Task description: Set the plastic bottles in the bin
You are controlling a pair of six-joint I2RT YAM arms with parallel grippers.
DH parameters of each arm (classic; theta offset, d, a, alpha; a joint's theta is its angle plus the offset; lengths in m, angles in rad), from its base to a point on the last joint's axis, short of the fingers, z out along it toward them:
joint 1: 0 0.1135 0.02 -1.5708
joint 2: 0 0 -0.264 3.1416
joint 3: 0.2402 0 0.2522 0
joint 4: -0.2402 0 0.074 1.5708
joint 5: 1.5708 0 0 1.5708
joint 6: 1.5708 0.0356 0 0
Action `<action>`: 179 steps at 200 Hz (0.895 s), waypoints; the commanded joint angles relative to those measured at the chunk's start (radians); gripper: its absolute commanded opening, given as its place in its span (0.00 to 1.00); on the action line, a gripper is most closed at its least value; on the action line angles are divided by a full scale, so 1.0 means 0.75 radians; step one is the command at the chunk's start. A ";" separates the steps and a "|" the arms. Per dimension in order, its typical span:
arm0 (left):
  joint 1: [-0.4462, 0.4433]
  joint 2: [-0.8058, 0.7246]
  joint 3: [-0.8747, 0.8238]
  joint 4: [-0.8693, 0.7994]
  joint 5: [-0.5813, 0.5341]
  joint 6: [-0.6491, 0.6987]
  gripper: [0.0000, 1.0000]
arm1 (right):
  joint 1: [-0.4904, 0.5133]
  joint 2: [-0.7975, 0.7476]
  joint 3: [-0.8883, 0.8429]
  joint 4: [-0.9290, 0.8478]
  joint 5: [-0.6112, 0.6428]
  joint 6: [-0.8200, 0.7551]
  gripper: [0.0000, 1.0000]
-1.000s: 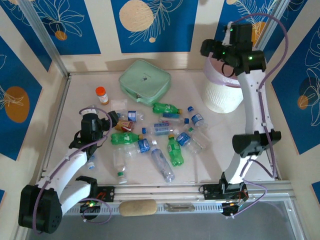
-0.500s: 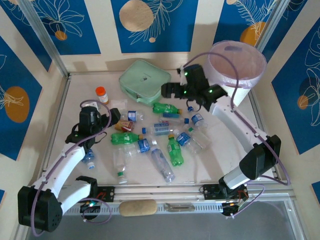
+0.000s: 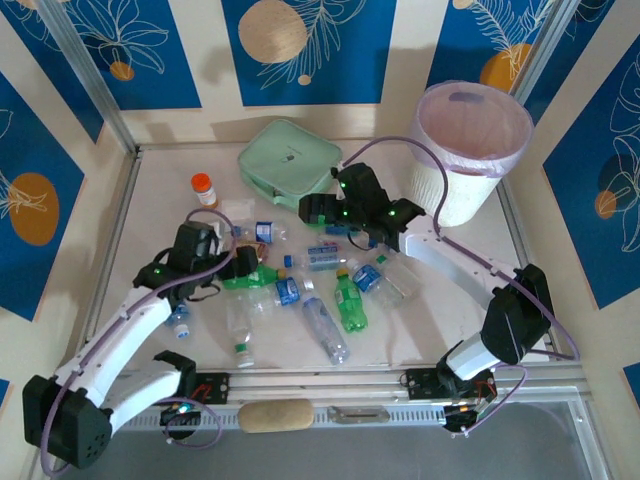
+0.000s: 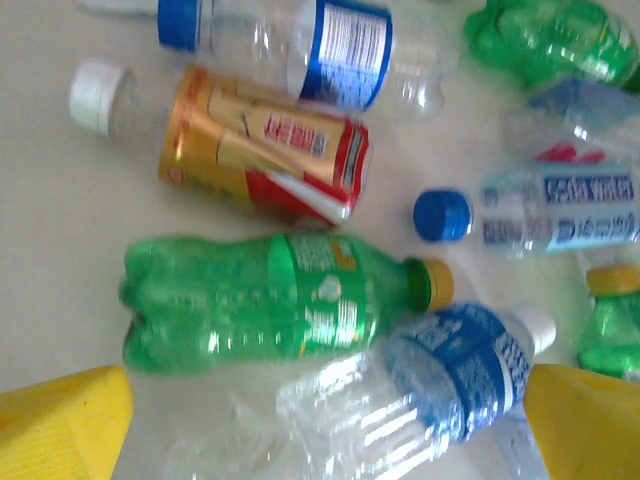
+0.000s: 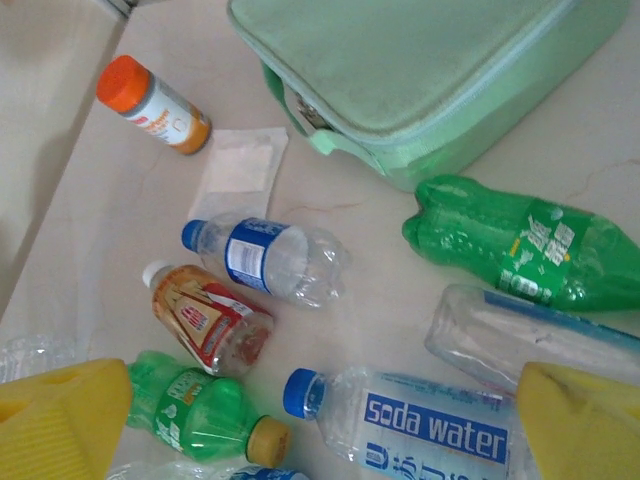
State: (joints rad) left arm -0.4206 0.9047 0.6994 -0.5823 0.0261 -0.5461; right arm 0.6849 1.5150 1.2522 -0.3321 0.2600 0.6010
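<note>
**Both end effectors wide, empty, pick pending**

Left end effector wide open over green plastic bottle with yellow cap, touching nothing. Best to centre on its body, drop straight, and avoid the clear blue-labelled bottle crowding its neck. Right end effector wide, empty, above clear "soda water" bottle. White lined cylindrical bin at far right of counter, close to the nearest bottles.

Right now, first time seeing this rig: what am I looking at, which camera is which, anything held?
Two robot arms are bolted at the near edge of a table. The overhead picture looks down from behind them; the other two come from a camera on each wrist. On the table sit scattered plastic bottles, a mint pouch and an orange-capped pill bottle; the bin stands far right. The left end effector and right end effector hover open over the bottles, holding nothing.
</note>
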 commanded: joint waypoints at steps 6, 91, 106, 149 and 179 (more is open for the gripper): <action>-0.041 -0.121 -0.060 -0.202 -0.047 -0.083 0.99 | 0.001 0.025 -0.038 0.036 0.048 0.062 0.99; -0.323 -0.160 -0.266 -0.292 -0.039 -0.297 0.97 | 0.001 0.062 -0.025 0.023 0.065 0.088 0.99; -0.390 -0.132 -0.285 -0.271 -0.079 -0.314 0.97 | 0.001 0.064 -0.029 0.015 0.071 0.099 0.99; -0.538 0.010 -0.327 -0.172 -0.184 -0.352 0.97 | -0.009 0.072 -0.034 0.009 0.064 0.121 0.99; -0.581 0.129 -0.320 -0.129 -0.245 -0.359 0.96 | -0.012 0.078 -0.030 0.001 0.059 0.123 0.99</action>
State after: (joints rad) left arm -0.8349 0.9565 0.4625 -0.7136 -0.0902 -0.7906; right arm 0.6804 1.5620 1.2274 -0.3210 0.2924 0.6781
